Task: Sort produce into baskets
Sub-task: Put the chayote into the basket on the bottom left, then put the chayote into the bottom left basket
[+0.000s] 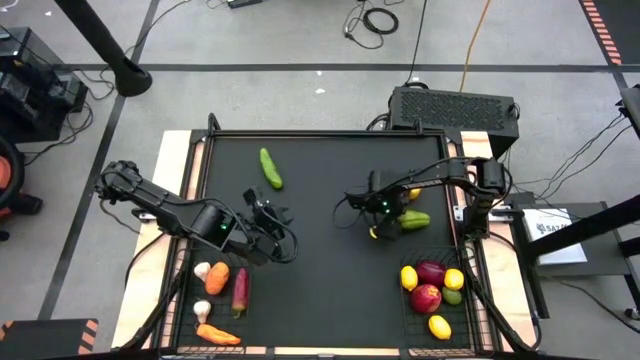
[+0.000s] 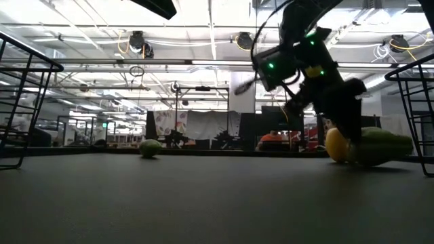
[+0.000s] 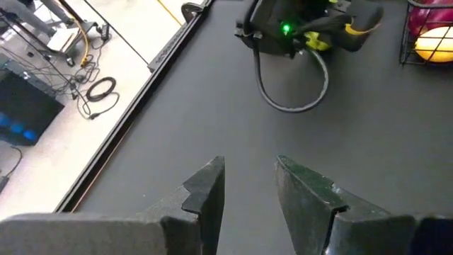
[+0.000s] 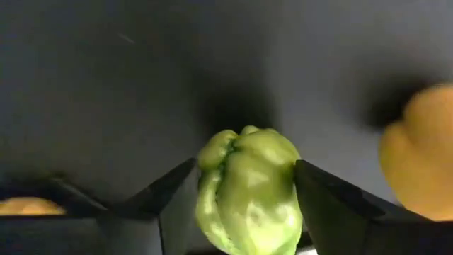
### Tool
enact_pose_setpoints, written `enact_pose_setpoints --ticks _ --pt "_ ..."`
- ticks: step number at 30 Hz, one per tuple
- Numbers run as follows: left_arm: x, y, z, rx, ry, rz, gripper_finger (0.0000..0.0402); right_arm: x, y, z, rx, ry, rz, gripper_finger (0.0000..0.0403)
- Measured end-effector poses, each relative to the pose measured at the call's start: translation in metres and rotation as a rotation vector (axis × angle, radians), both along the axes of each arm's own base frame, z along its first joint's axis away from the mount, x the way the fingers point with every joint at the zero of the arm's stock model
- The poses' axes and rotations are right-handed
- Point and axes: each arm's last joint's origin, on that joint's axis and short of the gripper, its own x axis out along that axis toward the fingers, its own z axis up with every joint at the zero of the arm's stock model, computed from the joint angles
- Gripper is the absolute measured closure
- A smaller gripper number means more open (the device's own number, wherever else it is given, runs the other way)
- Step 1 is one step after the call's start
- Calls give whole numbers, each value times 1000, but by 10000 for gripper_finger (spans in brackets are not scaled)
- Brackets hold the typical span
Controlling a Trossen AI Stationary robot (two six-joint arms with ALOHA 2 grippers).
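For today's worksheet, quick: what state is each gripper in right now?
Left gripper: open, empty, above bare tabletop.
Right gripper: fingers against both sides of the green pepper; a firm hold cannot be told.

Green pepper (image 4: 248,188) between dark fingers (image 4: 333,205); yellow pepper (image 4: 421,159) beside; green cucumber (image 1: 270,167) on black tabletop (image 1: 320,260); orange carrot (image 1: 217,335), red apple (image 1: 425,298)
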Motion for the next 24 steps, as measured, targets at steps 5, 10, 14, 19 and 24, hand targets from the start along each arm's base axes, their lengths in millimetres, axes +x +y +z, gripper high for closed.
enact_pose_setpoints --ticks 5,10,14,19,24 --pt "0 0 0 5 0 1 270 18 6 17 16 -112 39 198" --pt "0 0 0 9 5 0 270 41 14 42 4 -265 90 211" --pt "-2 1 -1 16 24 4 270 50 24 62 -8 -319 102 212" --pt "-4 0 -2 18 39 1 270 42 42 67 -68 -217 17 173" --pt "-4 0 -2 21 41 -3 270 30 47 55 -166 -121 -71 96"
